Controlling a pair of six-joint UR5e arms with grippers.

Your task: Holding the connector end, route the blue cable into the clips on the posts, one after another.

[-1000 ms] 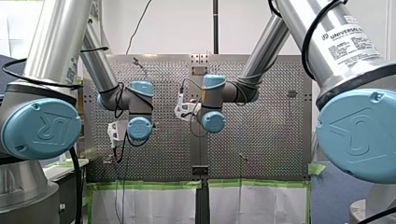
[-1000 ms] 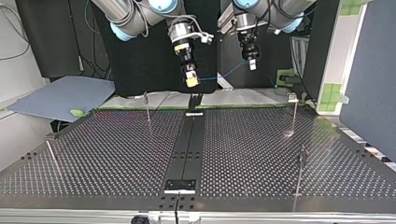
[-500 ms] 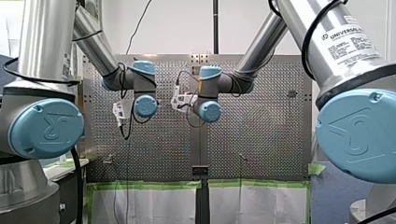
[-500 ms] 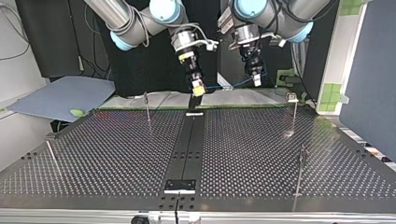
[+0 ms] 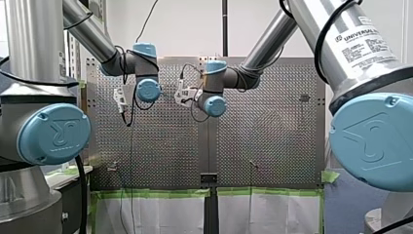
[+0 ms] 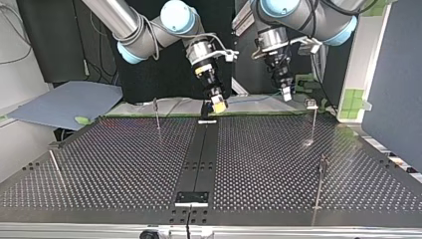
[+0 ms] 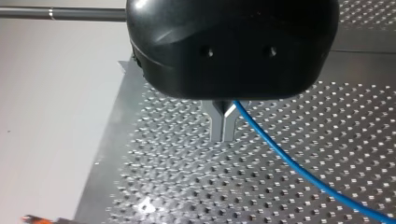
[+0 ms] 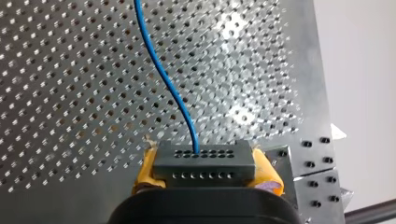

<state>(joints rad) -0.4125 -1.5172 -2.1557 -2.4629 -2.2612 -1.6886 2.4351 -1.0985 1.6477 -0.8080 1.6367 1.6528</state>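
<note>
The blue cable [image 6: 249, 98] hangs in a shallow span between my two grippers over the far edge of the perforated table [image 6: 124, 159]. My right gripper [image 6: 219, 102], with yellow pads [image 8: 268, 177], is shut on the dark grey connector block [image 8: 204, 161], out of which the blue cable [image 8: 163, 74] runs. My left gripper [image 7: 223, 137] has its metal fingers shut on the blue cable [image 7: 289, 163], which trails off to one side. In the top view my left gripper [image 6: 286, 93] hovers just beside and above the clip post [image 6: 312, 107] at the far right.
More thin posts stand on the table: one at the top view's far left [image 6: 157, 113], one at its near right [image 6: 321, 181], one at its near left [image 6: 54, 167]. A black rail [image 6: 199, 159] runs down the table's middle. A grey sheet [image 6: 64, 102] lies beyond the far left corner.
Both arms have come up toward the table's far edge. In the top view both grippers shifted right, the left one toward the far right post, with the cable still held between them.
</note>
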